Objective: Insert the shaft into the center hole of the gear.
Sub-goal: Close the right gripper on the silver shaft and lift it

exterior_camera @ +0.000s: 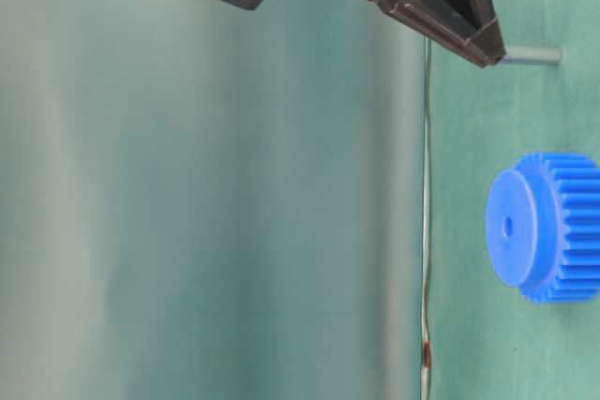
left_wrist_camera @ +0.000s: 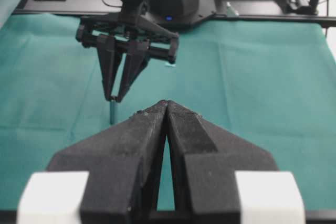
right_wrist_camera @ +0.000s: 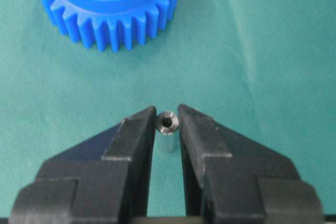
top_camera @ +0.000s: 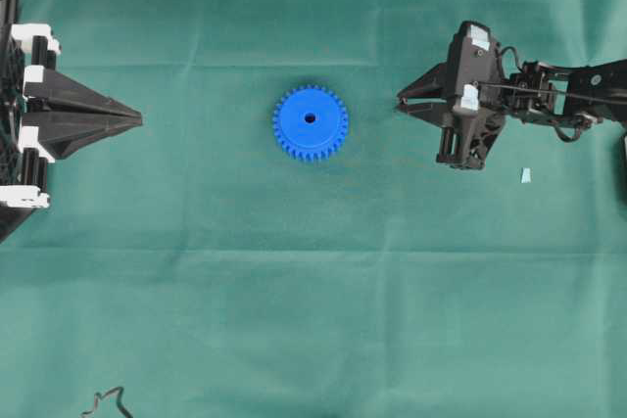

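Two pincers are facing the gear (top_camera: 310,122) lying flat mid-worktop: the right pincer (right_wrist_camera: 167,129) is pinching the upright shaft (right_wrist_camera: 167,130) just beside the gear; the left pincer (top_camera: 137,118) is resting pressed together, well apart.

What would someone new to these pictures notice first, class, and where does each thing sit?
The bright blue gear stands out first, lying flat mid-table on the green cloth with its small dark center hole facing up. Next is the right gripper, its fingertips framing a tiny silver shaft standing upright on the cloth, short of the gear. The left gripper waits shut at the far edge.
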`<state>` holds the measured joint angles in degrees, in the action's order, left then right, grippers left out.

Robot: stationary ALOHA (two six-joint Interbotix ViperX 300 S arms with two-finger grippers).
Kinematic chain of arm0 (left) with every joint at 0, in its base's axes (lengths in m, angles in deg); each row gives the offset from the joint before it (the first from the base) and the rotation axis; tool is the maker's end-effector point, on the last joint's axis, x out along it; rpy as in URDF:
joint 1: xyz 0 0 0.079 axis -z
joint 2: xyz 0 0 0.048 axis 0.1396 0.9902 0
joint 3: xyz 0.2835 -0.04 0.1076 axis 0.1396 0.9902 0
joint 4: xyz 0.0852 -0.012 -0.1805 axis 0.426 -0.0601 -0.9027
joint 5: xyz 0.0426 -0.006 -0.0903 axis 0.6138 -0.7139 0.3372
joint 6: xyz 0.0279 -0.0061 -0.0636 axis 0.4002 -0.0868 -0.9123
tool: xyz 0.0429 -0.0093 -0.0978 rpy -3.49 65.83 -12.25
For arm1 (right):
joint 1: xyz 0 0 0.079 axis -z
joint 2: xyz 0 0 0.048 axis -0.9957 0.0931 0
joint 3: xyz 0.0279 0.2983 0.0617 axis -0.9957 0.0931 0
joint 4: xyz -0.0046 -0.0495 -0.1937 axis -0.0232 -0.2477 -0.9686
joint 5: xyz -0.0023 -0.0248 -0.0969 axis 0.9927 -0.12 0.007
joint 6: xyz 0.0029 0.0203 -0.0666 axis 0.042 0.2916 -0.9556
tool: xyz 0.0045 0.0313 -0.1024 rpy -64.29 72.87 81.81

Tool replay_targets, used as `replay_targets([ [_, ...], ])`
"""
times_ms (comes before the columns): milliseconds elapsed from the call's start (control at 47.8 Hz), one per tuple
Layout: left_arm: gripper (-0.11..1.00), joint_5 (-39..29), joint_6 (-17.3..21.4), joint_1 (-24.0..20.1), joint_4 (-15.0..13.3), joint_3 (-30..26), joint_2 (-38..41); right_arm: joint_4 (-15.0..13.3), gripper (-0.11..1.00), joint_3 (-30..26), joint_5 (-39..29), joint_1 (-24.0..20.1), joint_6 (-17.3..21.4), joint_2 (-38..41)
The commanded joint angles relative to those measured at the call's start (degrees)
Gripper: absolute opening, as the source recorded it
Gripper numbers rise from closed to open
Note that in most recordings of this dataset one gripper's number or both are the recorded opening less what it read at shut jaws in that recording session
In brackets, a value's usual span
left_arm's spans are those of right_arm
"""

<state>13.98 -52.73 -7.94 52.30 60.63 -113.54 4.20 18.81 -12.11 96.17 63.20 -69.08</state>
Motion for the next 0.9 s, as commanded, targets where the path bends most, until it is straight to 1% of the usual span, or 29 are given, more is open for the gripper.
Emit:
replay_targets([
  [0, 0.00, 0.3, 0.1, 0.0, 0.1, -1.5, 0.4, 0.1, 0.16, -1.8, -1.9, 0.3, -0.1, -2.9],
  [314, 0.00, 0.2, 0.1, 0.0, 0.1, -1.5, 0.4, 0.1, 0.16, -6.7, -16.6, 0.3, 0.0, -10.3],
  [418, 0.00, 0.2, 0.1, 0.0, 0.1, -1.4, 0.4, 0.1, 0.16, -7.4, -19.3, 0.3, 0.1, -11.7],
  [878, 0.00, 0.1, 0.1, 0.0, 0.1, -1.4, 0.5, 0.1, 0.16, -7.5, -19.9, 0.3, 0.1, -12.0],
])
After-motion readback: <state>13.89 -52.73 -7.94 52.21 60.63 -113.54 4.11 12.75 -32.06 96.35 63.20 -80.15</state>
